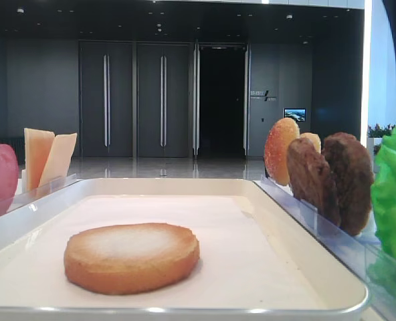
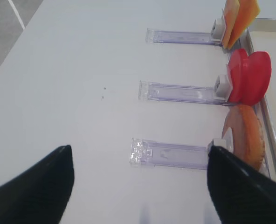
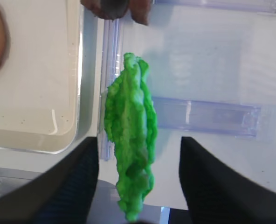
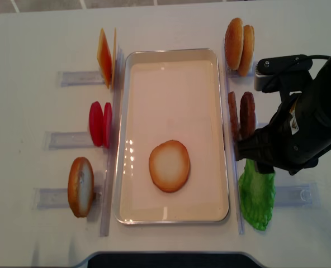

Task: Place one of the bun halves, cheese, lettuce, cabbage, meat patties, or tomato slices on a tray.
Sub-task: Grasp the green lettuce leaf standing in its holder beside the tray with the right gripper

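The right hand hangs part open astride the lettuce, fingers clear of it, just off the tray's right rim. One bun lies flat on the tray. The left hand's fingers gape, empty.

The right arm's bulky black housing is showing a matte, rounded shell in the overhead view, with a small pale label patch sitting on its side. A grey rectangular block with a tiny round screw or port is riding on top of it, and a thin black cable is looping from that block along the arm. In the right wrist view, the right gripper's two broad black fingers are showing a finely textured, grainy surface. In the left wrist view, the left gripper's fingers are appearing as smooth, dark, blurred wedges.
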Controlling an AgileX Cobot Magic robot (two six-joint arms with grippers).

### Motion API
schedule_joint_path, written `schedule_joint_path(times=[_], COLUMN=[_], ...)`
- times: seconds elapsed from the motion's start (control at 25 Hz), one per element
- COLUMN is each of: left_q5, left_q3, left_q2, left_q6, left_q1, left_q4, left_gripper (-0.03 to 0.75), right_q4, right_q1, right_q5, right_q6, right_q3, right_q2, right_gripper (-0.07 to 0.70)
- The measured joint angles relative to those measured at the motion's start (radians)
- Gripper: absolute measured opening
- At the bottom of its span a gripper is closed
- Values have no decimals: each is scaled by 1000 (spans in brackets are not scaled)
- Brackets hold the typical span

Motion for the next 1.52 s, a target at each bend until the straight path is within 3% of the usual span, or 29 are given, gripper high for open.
schedule_joint_path(times=[0.48,0.72,0.88,1.52], left_q5=[0,0,0,0], left_q3=[0,0,0,0], left_q2=[0,0,0,0], left_q6=[0,0,0,3], left_q1=[0,0,0,0], left_q4=[0,0,0,0], left_gripper=[692,692,692,692], right_q4=[32,39,37,23], right_q1=[0,0,0,0], right_q5=[-28,-31,-31,-31], right_q6=[-17,-21,-21,-28], right_q3=[31,31,31,31], right_q2=[27,35,35,35], right_gripper=[390,210,148,141])
